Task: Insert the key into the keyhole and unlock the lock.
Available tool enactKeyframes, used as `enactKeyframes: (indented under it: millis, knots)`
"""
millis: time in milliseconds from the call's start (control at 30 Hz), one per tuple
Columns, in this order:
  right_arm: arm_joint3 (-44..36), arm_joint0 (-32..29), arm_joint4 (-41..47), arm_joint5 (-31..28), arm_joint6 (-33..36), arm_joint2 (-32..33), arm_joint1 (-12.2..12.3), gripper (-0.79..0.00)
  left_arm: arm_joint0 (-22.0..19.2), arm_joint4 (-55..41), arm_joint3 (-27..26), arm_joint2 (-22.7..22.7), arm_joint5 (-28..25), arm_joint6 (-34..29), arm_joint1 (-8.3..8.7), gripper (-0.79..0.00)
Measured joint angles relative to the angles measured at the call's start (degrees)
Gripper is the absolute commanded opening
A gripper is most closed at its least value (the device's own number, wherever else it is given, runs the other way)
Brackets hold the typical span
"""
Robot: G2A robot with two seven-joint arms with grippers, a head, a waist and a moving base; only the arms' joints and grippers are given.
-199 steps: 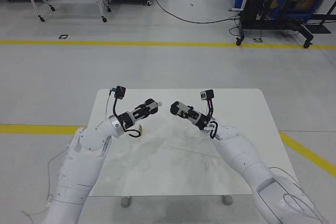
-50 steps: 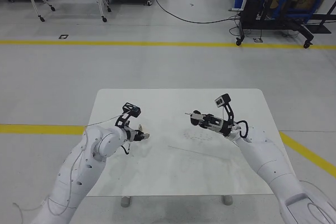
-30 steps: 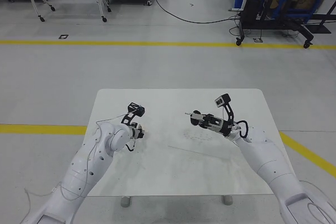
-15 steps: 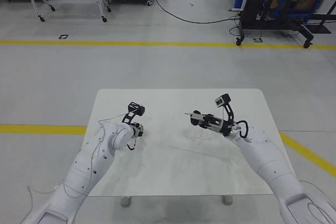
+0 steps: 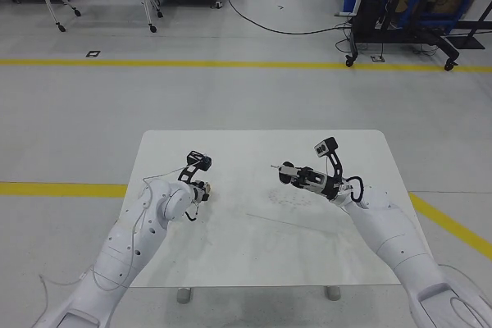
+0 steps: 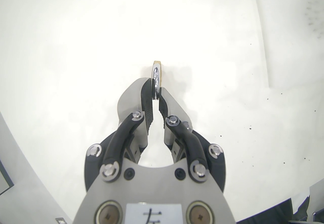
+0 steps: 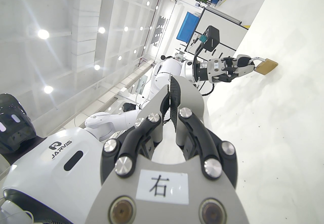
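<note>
Since arms parted, left pincer [image 6: 156,88] clamps brass padlock [image 7: 266,66] by shackle [image 6: 156,75] on white table [image 5: 254,246], 9 o'clock; right pincer [image 7: 170,84] clenches thin silver key [image 5: 274,167], well apart.

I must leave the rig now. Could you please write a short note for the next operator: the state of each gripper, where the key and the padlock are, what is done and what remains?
The left gripper is shut on the padlock by its shackle. The brass body is low at the table, apparently touching it.
The right gripper is shut on the key, held above the table with its tip toward the padlock.
Done: both things are gripped. They are well apart, and the key is not in the padlock.
Left: bring them together, insert the key, turn it.
</note>
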Motion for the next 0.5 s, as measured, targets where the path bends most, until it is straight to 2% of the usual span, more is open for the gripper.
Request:
enactKeyframes:
  millis: [267, 500]
  knots:
    - [0.0, 0.0, 0.0, 0.0, 0.0, 0.0, 0.0, -0.785, -0.4, -0.3, 1.0, -0.2, -0.9, 0.1, -0.22, -0.579]
    - [0.0, 0.0, 0.0, 0.0, 0.0, 0.0, 0.0, -0.785, -0.7, -0.5, 1.8, -0.4, -1.3, 2.1, -0.49, -0.585]
